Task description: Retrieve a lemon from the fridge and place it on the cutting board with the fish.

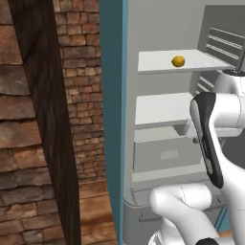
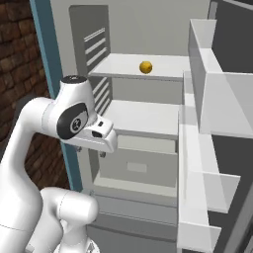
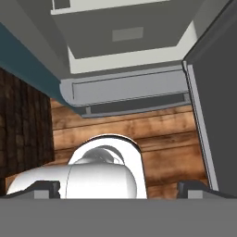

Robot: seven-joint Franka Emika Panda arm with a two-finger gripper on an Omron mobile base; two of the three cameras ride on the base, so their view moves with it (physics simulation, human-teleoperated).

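Your fridge (image 2: 148,29) door is wide open so you can reach in, the lemon (image 2: 145,67) sits alone on the top shelf (image 2: 163,62), and your gripper (image 3: 119,187) points down at the floor with its jaws spread wide, holding nothing.

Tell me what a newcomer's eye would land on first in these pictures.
First, the lemon, a lone spot of colour on the top shelf of the open fridge. Next, the white robot arm folded in front of the lower shelves and the drawer. In the hand view the gripper points down at the wooden floor by the fridge's base, jaws wide open and holding nothing.
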